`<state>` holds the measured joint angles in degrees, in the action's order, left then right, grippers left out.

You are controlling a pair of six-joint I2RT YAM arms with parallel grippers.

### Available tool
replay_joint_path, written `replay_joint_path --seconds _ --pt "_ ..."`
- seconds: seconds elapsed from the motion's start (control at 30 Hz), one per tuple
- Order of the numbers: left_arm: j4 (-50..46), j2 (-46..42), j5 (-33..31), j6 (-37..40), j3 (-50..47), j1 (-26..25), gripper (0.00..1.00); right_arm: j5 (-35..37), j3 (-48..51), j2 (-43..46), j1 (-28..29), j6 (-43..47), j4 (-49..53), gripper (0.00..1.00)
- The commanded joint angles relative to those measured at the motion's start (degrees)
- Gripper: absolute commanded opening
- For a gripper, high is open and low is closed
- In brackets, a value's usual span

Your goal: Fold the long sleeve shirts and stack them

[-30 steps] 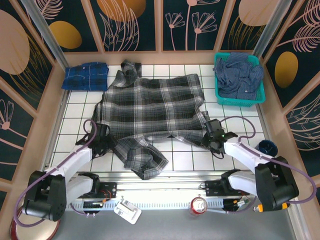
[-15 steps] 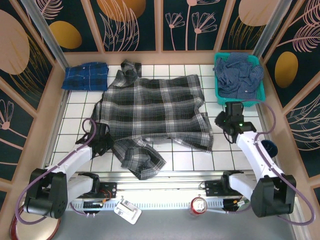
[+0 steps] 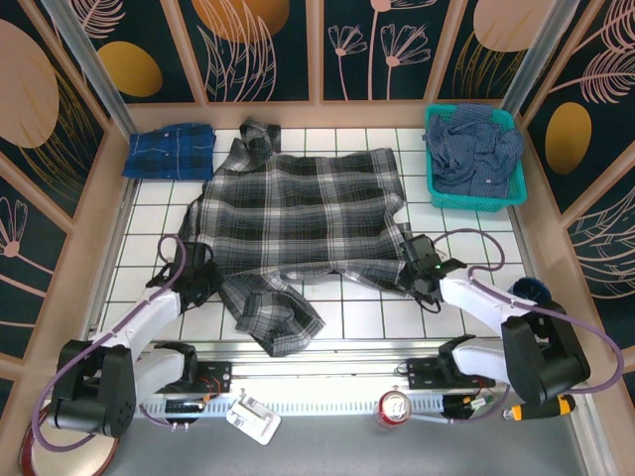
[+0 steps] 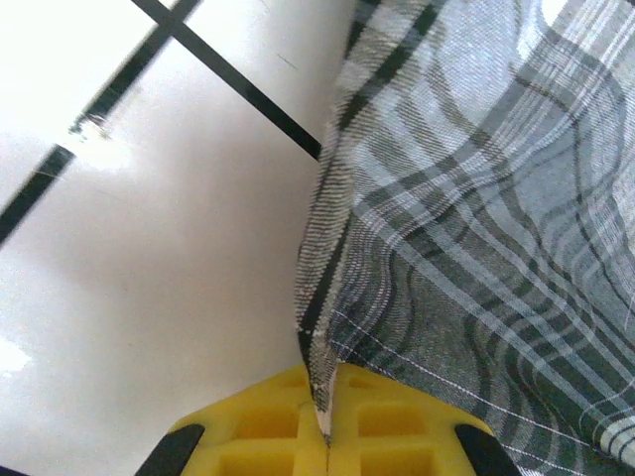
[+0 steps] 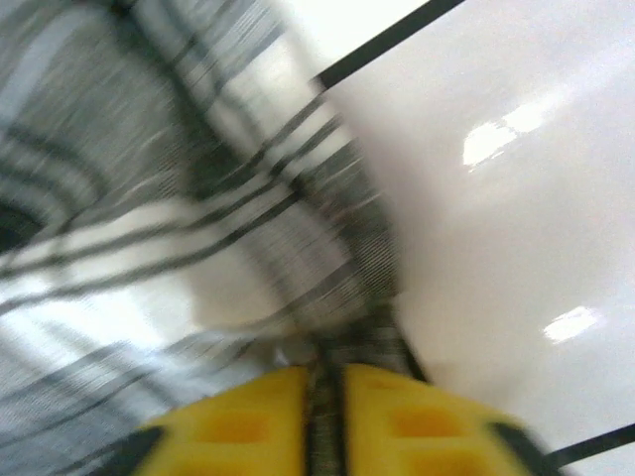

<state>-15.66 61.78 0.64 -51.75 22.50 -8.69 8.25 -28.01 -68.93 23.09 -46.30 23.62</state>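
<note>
Gripping the hem of the grey plaid shirt (image 3: 298, 223) with left fingers (image 4: 283, 416) and right fingers (image 5: 382, 407) — both clenched — toward the table's (image 3: 397, 319) near edge.

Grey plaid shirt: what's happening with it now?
Left gripper shut on grey plaid shirt, left edge. Right gripper shut on right hem. Near sleeve rumpled. Basket, folded blue shirt stand apart.

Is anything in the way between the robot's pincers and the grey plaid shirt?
Nothing visible is in the way. The left pincer is shut on the grey plaid shirt at its near left edge, and the right pincer is shut on its near right corner.
</note>
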Motion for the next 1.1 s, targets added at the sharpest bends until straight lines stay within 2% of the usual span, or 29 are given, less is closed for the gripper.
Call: replay_joint_path --seconds 0.0,0.17,0.3,0.37,0.4,0.43,0.47,0.5,0.53,0.6,0.67,0.77,0.9,0.97,1.07 --pt "-2.1 -1.0 -2.2 0.4 -0.3 1.2 0.00 2.8 -0.7 1.2 -4.9 3.4 1.3 0.00" --pt "-2.6 -0.9 -2.8 0.6 0.5 1.5 0.00 2.4 -5.6 7.0 -12.6 12.2 3.7 0.00" --pt "-2.2 -0.4 -3.1 0.7 0.2 1.5 0.00 2.4 -6.6 10.6 -12.9 15.2 2.8 0.00" --pt "-1.8 0.0 -2.6 0.8 -0.1 1.5 0.00 -0.5 -5.7 10.3 -13.0 14.0 2.7 0.03" --pt "-1.7 0.0 -2.6 0.8 -0.4 1.5 0.00 -3.5 -5.0 9.6 -12.7 12.6 2.7 0.27" --pt "-1.7 0.0 -2.6 1.0 -0.5 1.4 0.00 -5.6 -4.3 9.3 -11.8 11.4 2.6 0.39" --pt "-2.1 0.1 -2.7 1.1 -0.5 1.5 0.00 -5.5 -3.7 8.9 -9.7 9.3 3.8 0.47" --pt "-2.4 0.1 -3.0 1.4 -0.5 1.5 0.00 -3.1 -3.5 8.7 -6.7 6.7 5.6 0.55" --pt "-2.7 0.1 -3.3 1.6 -0.5 1.5 0.03 -1.0 -3.4 8.8 -3.9 4.5 7.8 0.61" --pt "-3.0 0.1 -3.5 1.6 -0.8 1.5 0.19 2.4 -2.6 8.5 0.7 -0.2 10.6 0.66" --pt "-2.4 0.5 -2.9 1.8 -1.1 1.5 0.37 3.2 -2.1 7.8 2.6 -3.4 11.7 0.70" --pt "-1.4 1.9 -1.7 2.1 -0.8 1.4 0.46 2.1 -0.3 7.1 4.4 -7.4 10.1 0.70" --pt "-0.9 3.5 -1.4 2.9 0.2 1.4 0.46 1.2 3.7 7.9 6.0 -13.8 8.4 0.69" --pt "-0.5 3.9 -1.4 2.9 0.5 1.4 0.36 2.8 5.0 9.9 6.6 -15.4 7.2 0.65" --pt "-1.4 4.6 -1.7 3.5 2.5 1.5 0.14 2.2 6.1 10.7 4.1 -13.6 3.5 0.48"
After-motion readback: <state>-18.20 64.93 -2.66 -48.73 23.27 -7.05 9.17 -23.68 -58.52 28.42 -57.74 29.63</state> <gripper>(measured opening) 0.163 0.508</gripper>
